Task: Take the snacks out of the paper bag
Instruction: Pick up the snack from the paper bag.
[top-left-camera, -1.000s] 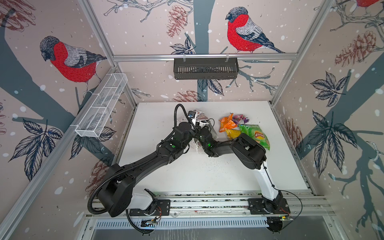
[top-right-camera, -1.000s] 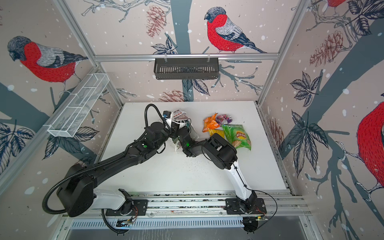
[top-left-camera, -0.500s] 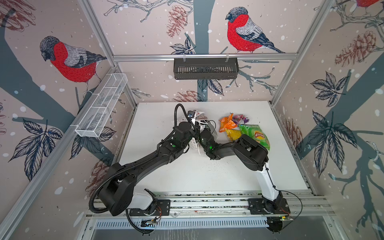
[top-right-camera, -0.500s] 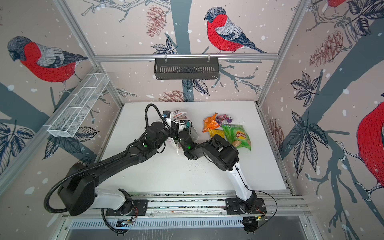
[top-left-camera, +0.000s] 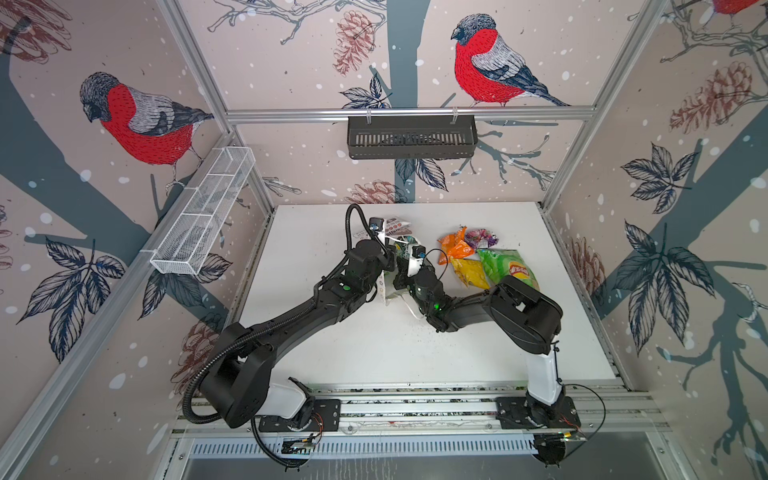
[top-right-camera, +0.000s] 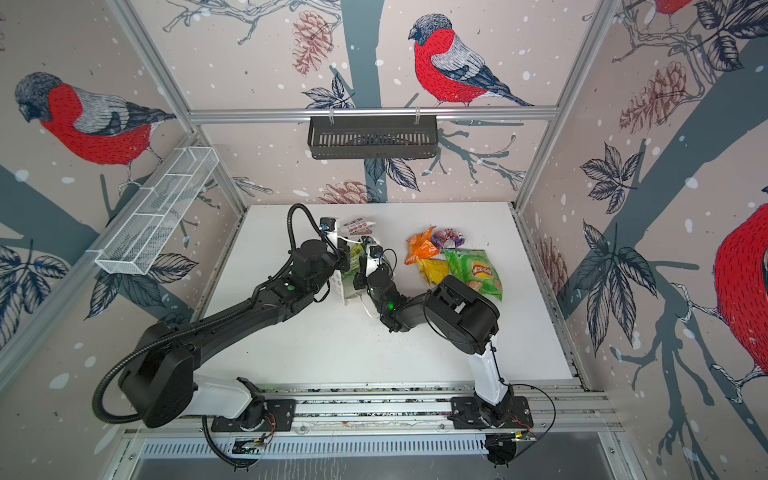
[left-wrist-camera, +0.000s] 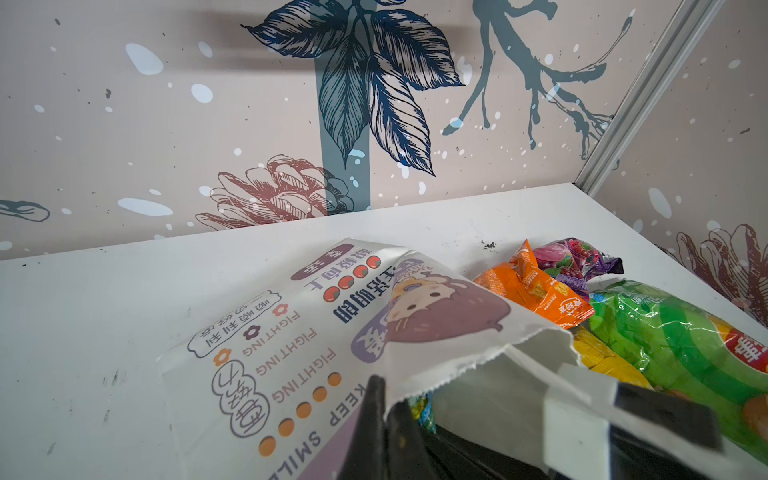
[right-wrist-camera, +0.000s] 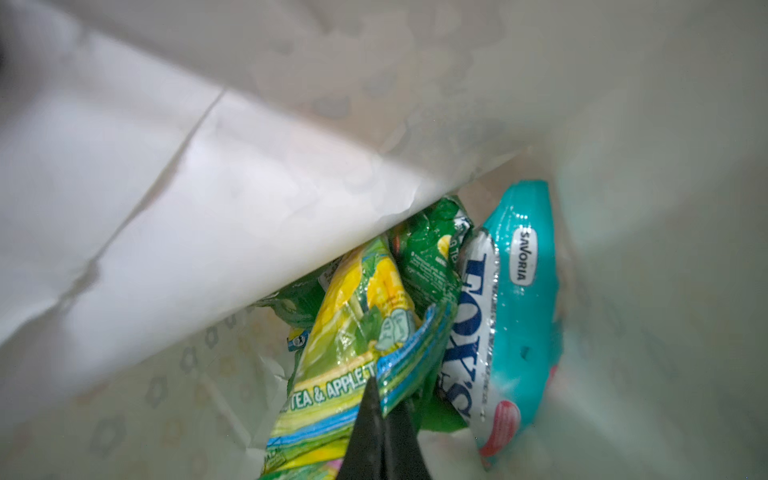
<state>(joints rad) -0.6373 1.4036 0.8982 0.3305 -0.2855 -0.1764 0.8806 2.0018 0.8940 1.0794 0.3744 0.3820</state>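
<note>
Pinching paper bag (left-wrist-camera: 291, 353) rim — left claw (left-wrist-camera: 385, 401) closed | right claw (right-wrist-camera: 386, 401) closed on green-yellow packet (right-wrist-camera: 353, 332) (tips in view)

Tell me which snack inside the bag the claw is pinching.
The green-yellow packet marked TEA & APPLE: the right gripper pinches its edge; the teal packet and small green packet lie untouched.

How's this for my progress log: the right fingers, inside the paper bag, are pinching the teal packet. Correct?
Wrong packet. The right wrist view shows the right fingers, inside the paper bag, pinching the green-yellow pack; the teal packet lies beside it, ungripped.
</note>
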